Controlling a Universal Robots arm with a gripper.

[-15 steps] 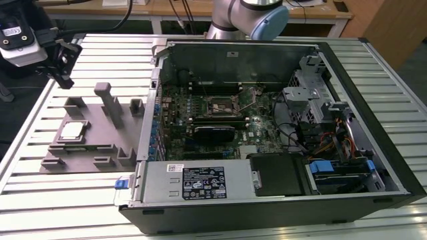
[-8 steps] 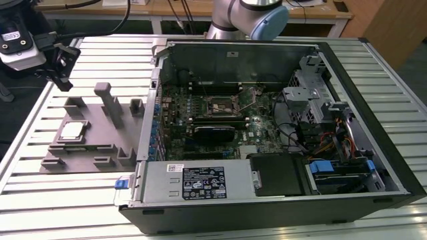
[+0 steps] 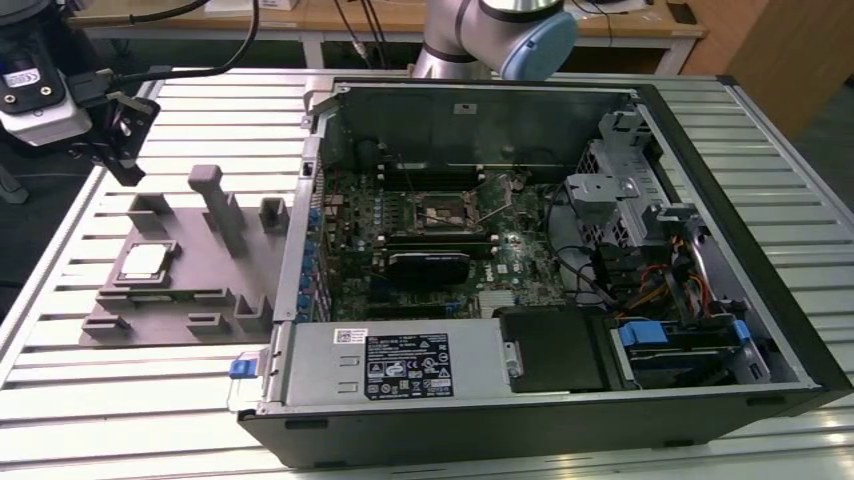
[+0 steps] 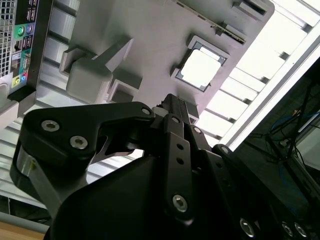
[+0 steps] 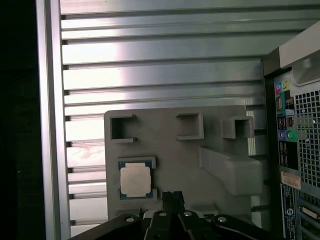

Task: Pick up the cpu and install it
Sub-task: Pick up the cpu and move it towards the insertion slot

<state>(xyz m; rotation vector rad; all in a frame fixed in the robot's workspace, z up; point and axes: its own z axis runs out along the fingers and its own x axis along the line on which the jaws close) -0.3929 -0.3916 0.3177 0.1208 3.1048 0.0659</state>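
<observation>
The cpu point(image 3: 144, 262), a small silvery square chip with a pale rim, lies flat in a recess of the grey fixture block point(image 3: 200, 290) on the table, at the exterior view's left of the computer case. It also appears in both wrist views, as the cpu point(image 4: 200, 68) and the cpu point(image 5: 135, 181). My gripper point(image 3: 126, 160) hangs well above the table, behind the fixture block and apart from the chip. Its black fingers point(image 5: 172, 198) stand together, shut with nothing between them. The dark socket frame point(image 3: 447, 212) sits in the middle of the motherboard.
The open computer case point(image 3: 534, 250) takes up the table's middle and right, with drive cages and cables point(image 3: 641, 250) on its right side and the power supply point(image 3: 387, 365) at the front. Upright posts point(image 3: 220, 205) rise from the fixture block. The slatted aluminium table point(image 3: 120, 400) surrounds everything.
</observation>
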